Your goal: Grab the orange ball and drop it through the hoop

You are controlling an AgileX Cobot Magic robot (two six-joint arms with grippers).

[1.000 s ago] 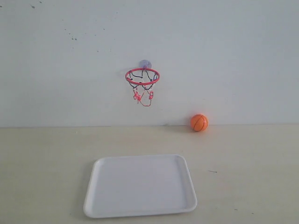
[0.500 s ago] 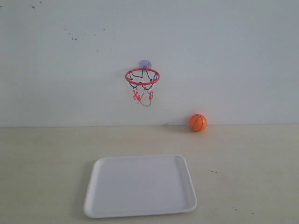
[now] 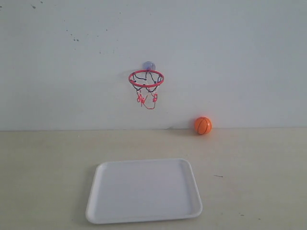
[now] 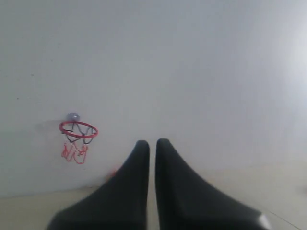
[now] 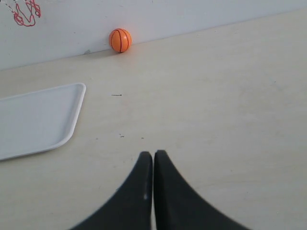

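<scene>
The orange ball (image 3: 203,125) rests on the table against the white back wall, right of the hoop; it also shows far ahead in the right wrist view (image 5: 120,40). The hoop (image 3: 146,78), a red ring with a red-and-black net under a clear suction cup, is stuck on the wall above the table, and appears in the left wrist view (image 4: 78,129). Neither gripper appears in the exterior view. My left gripper (image 4: 152,142) is shut and empty, facing the wall. My right gripper (image 5: 153,154) is shut and empty above the bare table, well short of the ball.
A white tray (image 3: 144,190) lies flat on the table below the hoop, near the front edge; its corner shows in the right wrist view (image 5: 43,115). The pale wooden tabletop (image 3: 254,167) stretches to the right of the tray.
The orange ball has rolled slightly to the left along the wall. Tray and hoop are unchanged.
</scene>
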